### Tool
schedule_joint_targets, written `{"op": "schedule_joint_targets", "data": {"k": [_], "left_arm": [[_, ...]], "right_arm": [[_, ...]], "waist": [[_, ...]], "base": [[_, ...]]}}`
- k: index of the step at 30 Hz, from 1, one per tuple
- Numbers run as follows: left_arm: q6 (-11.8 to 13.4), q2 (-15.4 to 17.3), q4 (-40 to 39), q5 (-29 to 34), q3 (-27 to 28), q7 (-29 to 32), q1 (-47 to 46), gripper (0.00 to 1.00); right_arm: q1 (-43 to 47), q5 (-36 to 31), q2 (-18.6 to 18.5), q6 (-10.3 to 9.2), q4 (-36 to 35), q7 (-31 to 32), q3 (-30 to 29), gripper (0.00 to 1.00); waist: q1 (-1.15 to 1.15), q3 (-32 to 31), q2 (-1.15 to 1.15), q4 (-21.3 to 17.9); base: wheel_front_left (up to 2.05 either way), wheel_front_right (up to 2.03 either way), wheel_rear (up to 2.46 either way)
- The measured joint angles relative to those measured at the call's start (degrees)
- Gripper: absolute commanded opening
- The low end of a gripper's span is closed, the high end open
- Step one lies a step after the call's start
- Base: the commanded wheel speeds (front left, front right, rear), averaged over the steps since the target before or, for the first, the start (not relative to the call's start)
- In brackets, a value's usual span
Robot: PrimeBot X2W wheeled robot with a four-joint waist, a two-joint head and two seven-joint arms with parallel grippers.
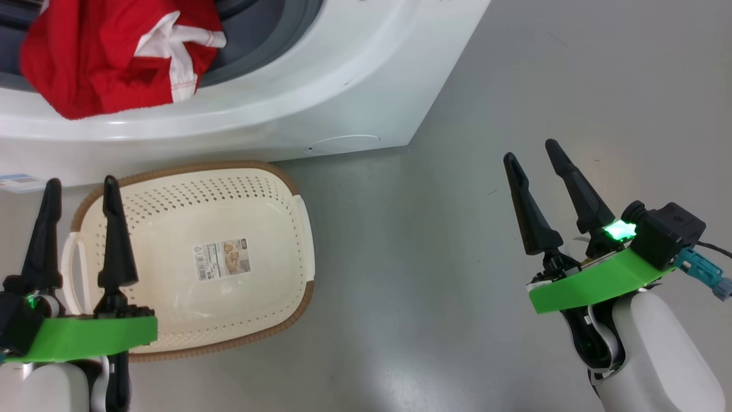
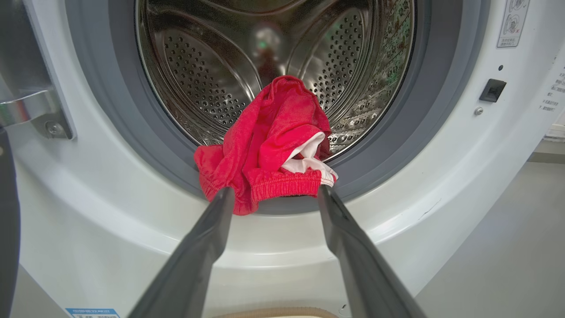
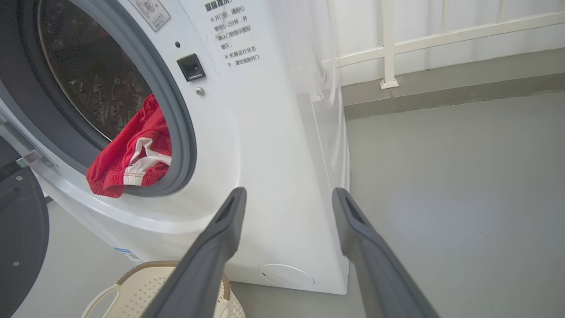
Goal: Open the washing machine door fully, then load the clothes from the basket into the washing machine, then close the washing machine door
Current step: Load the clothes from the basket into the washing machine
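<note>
Left gripper (image 2: 274,190) points at clothes (image 2: 269,132) draped over gasket (image 2: 388,150).

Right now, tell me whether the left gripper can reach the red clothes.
Probably yes: the open left gripper points straight at the red clothes on the grey gasket, nothing between them, and the washing machine door is swung aside.

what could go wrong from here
1. The clothes hang half out over the gasket. Shutting the door now would likely pinch them, or they may slide out onto the floor.
2. The basket sits close in front of the washer, below the opening. A reach in to push the clothes deeper could knock it.
</note>
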Motion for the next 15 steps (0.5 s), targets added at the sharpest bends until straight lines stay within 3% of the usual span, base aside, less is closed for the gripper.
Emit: {"op": "schedule_joint_targets", "data": {"k": [15], "left_arm": [[0.0, -0.4, 1.1, 0.1, 0.6, 0.0, 0.0, 1.0]], "right_arm": [[0.3, 0.0, 0.0, 0.0, -0.1, 0.0, -0.2, 1.0]], "waist": [[0.0, -0.4, 0.0, 0.1]], "base": [[0.0, 0.0, 0.0]]}}
